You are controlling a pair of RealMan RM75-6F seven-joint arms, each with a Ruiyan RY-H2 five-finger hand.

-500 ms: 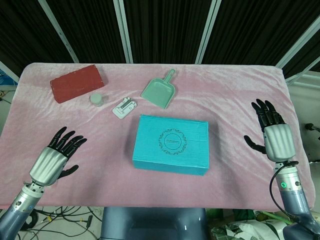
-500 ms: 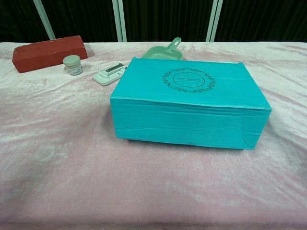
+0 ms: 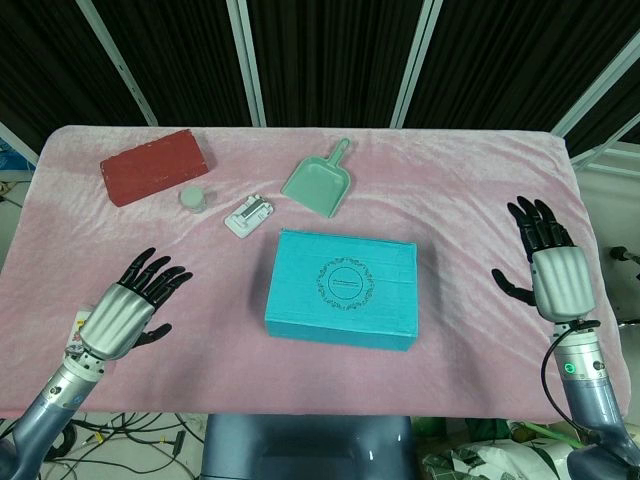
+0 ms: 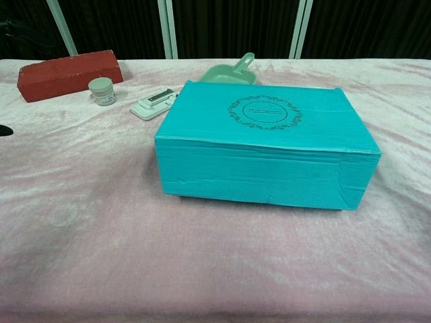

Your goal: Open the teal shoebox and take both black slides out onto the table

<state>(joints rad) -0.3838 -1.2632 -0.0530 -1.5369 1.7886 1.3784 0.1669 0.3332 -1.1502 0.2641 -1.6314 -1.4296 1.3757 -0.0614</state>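
shoebox: teal shoebox sits near the middle of the table, a bit toward the front edge; lid is on and closed, dark oval emblem on top. In the chest view the front wall shows creases but no gap under the lid.
contents: can't tell, lid hides the inside; slides not visible.
left hand: left hand is front-left of the box, well apart from it, back of the hand up, fingers spread, holding nothing. Chest view catches only a dark sliver at the left edge.
right hand: right hand is near the table's right edge, well apart from the box, fingers spread and pointing away from the robot, holding nothing. Head view only.
dustpan: mint green dustpan just behind the box, handle pointing to the far edge.
small white device: small white device behind the box's left rear corner, near but not touching.
jar: small lidded jar left of the device; contents not visible.
brick: red brick at far left, just behind the jar.
surface: table under a pink velvety cloth, wrinkled.
room: dark slatted panels with light frame bars behind the table; cables on the floor by the front edge.
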